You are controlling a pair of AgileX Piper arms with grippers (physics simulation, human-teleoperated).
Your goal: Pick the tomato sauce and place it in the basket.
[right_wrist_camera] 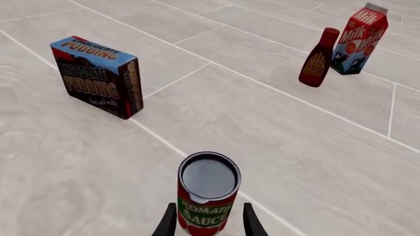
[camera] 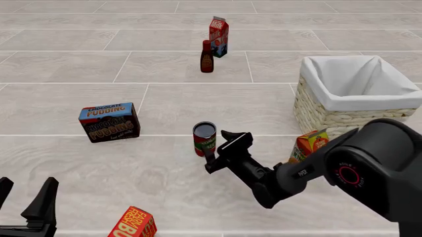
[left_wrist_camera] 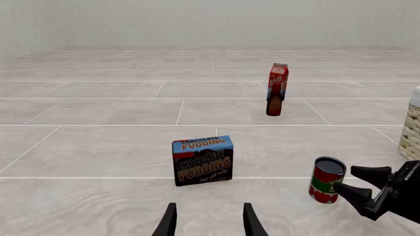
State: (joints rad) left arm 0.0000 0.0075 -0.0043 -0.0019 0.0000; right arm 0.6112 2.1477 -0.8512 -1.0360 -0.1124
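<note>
Your right gripper (camera: 219,149) has its fingers spread on either side of the tomato sauce (camera: 204,138), not yet clamped; the can stands upright on the floor, well left of the basket (camera: 329,114). Expect a stiff, smooth metal cylinder, probably dense and a bit slippery, so squeeze across its labelled middle. The basket is woven wicker, cloth-lined. Your left gripper (left_wrist_camera: 208,220) hangs parted, holding nothing
</note>
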